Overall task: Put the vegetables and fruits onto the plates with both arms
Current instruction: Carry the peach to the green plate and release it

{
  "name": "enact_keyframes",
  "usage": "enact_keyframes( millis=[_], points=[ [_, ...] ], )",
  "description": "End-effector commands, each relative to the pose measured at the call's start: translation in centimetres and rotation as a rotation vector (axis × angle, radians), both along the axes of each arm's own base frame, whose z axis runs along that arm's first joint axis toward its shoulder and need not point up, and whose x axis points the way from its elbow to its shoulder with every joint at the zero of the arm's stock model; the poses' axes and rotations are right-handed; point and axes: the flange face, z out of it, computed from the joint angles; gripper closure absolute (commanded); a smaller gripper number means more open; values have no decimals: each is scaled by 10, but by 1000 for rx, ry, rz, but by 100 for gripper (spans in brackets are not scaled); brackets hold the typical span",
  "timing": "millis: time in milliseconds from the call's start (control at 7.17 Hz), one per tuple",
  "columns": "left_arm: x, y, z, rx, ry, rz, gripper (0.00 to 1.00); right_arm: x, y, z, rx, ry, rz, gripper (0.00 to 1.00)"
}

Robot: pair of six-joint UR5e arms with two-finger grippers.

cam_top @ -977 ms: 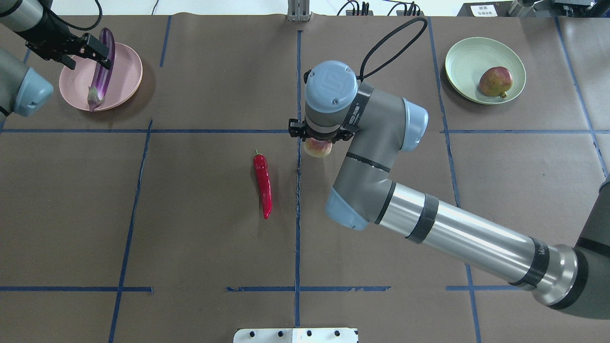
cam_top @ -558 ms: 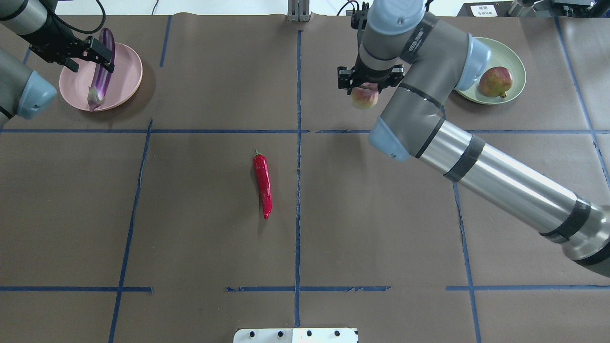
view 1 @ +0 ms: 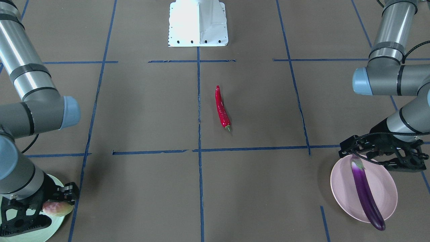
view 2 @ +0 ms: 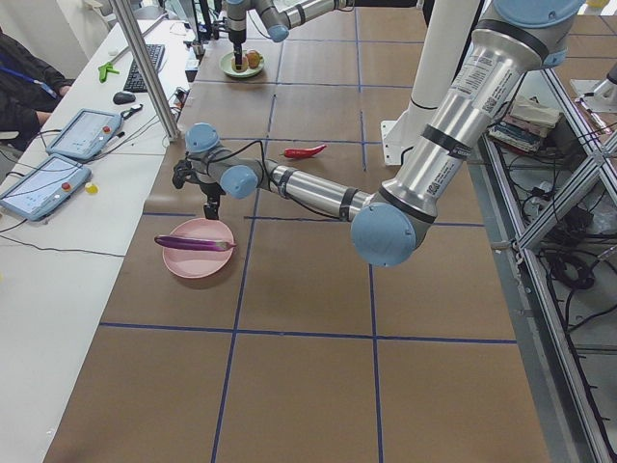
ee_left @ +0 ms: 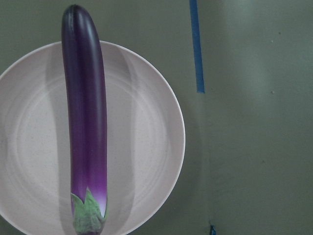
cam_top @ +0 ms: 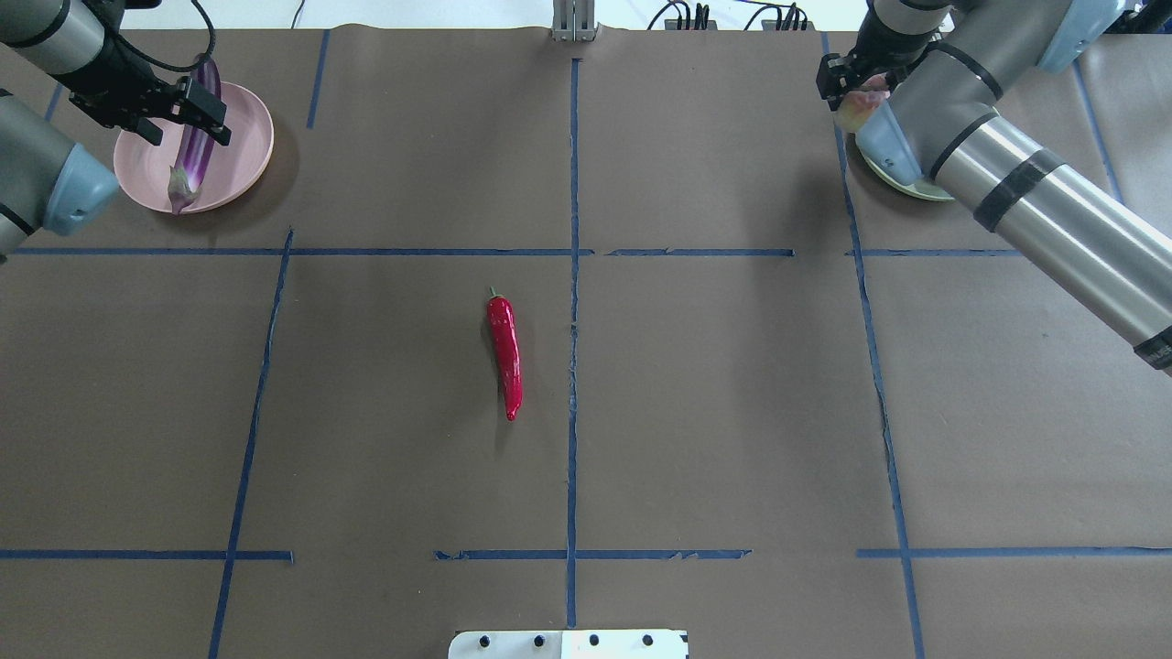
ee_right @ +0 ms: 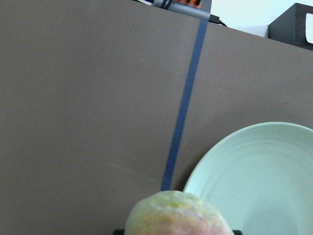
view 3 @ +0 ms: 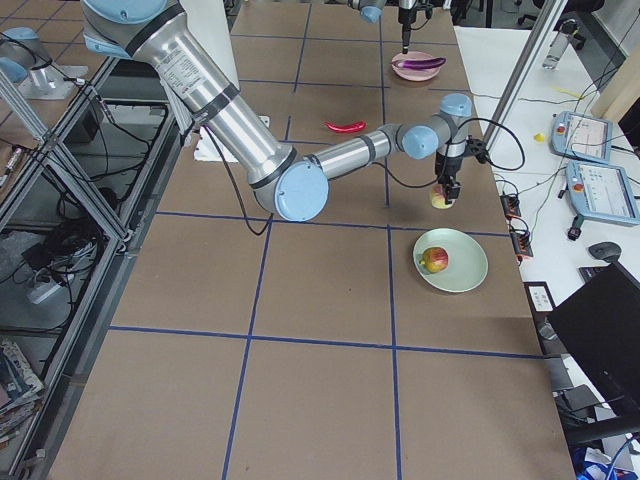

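The purple eggplant (cam_top: 194, 128) (ee_left: 87, 122) lies across the pink plate (cam_top: 243, 137) (view 1: 386, 188) at the far left. My left gripper (cam_top: 177, 119) (view 1: 379, 156) hovers over it, open and empty. The red chili (cam_top: 504, 355) (view 1: 222, 108) lies on the table near the centre. My right gripper (cam_top: 856, 91) (view 1: 55, 206) is shut on the peach-like fruit (view 1: 57, 208) (ee_right: 176, 215) and holds it above the edge of the green plate (cam_top: 902, 188) (ee_right: 254, 171). The pomegranate (view 3: 433, 260) sits on that plate; the right arm hides it in the overhead view.
The white robot base (view 1: 198, 23) stands at the near middle edge. Blue tape lines (cam_top: 572, 275) mark a grid on the brown table. Tablets (view 2: 58, 164) and a metal pole (view 2: 145, 68) stand on the desk beyond the far edge.
My right arm has carried the peach-like fruit from the table's centre to the far right, by the green plate. My left gripper has stayed over the eggplant.
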Motion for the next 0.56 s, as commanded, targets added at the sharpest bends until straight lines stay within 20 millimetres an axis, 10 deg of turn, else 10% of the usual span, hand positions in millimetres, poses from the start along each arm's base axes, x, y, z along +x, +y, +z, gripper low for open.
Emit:
enact_keyframes(
  millis=[0, 140, 419],
  points=[
    [1, 1, -2, 2, 2, 1, 0, 6, -7, 44, 0, 13, -5, 76],
    [0, 1, -3, 3, 3, 1, 0, 2, -5, 51, -10, 18, -11, 16],
    [0, 2, -4, 6, 4, 1, 0, 3, -3, 55, -10, 16, -4, 1]
  ],
)
